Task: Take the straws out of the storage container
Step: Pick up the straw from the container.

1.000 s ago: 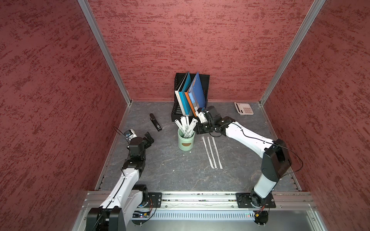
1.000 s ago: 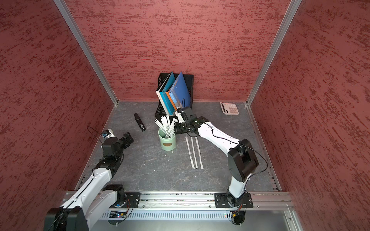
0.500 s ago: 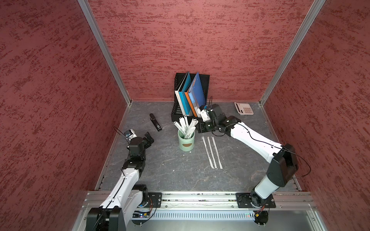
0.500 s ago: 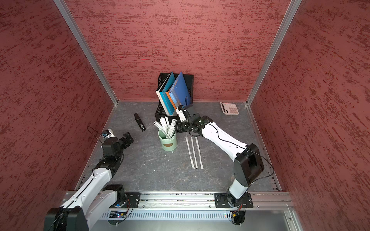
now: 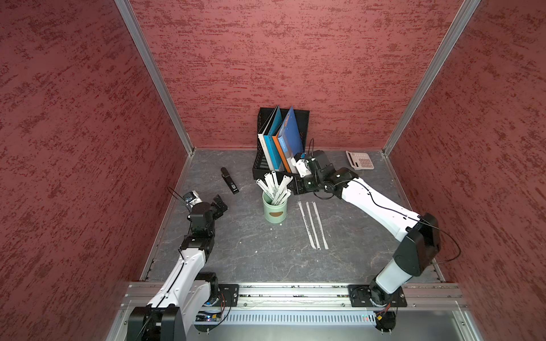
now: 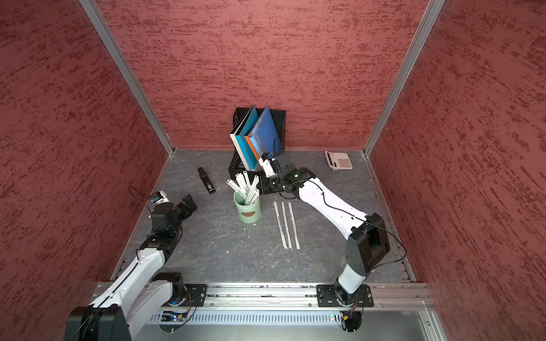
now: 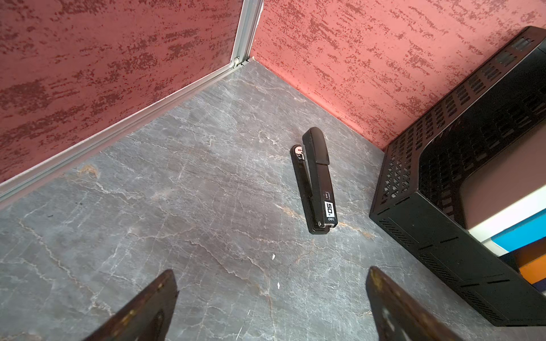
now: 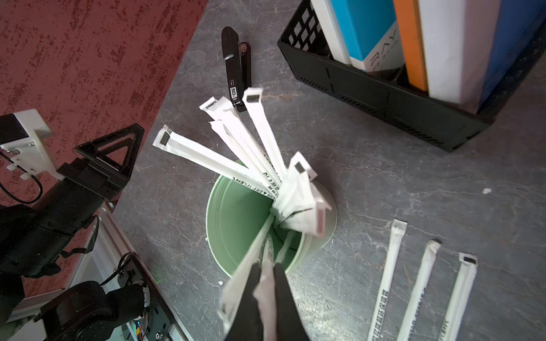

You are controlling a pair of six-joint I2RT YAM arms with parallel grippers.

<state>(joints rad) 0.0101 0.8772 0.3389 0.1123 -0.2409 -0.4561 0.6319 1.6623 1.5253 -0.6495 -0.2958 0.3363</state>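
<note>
One idle, one busy. Far left, the left gripper [image 5: 220, 203]: hangs low over the grey tabletop [image 5: 251, 251] near the side wall, spread as wide as possible, holding nothing. Parked there, probably, to leave the middle free. Points toward a black stapler [image 7: 317, 180] lying flat, well apart from the tips.

Next, the storage container [image 5: 274, 211]: stands upright mid-table, just in front of a black mesh file rack [image 5: 261, 166] with blue folders. Crammed with the straws [image 5: 274, 186], fanning out above the rim, some leaning left, some right.

Then the right gripper [image 8: 267, 283]: reaches across from the right, clamped tight on one wrapped straw [image 8: 265, 295] near its upper end, lower end down inside the container. Grips high, likely to pull lengthwise and clear the rim. Beside one finger, a second wrapper [image 8: 235, 295], blurred; cannot tell whether caught.

Right of the container, three loose straws [image 5: 313, 226]: laid flat, parallel, close together, apparently the drop-off row. Far right at the back, a white calculator [image 5: 359, 159].

Only from the right wrist: the pinch itself, the container's green inside, the wrapper print. From both top views: merely black fingers meeting the bundle, plus the brown oval on the container's side. Only from the left wrist: the bare gap between the tips.
</note>
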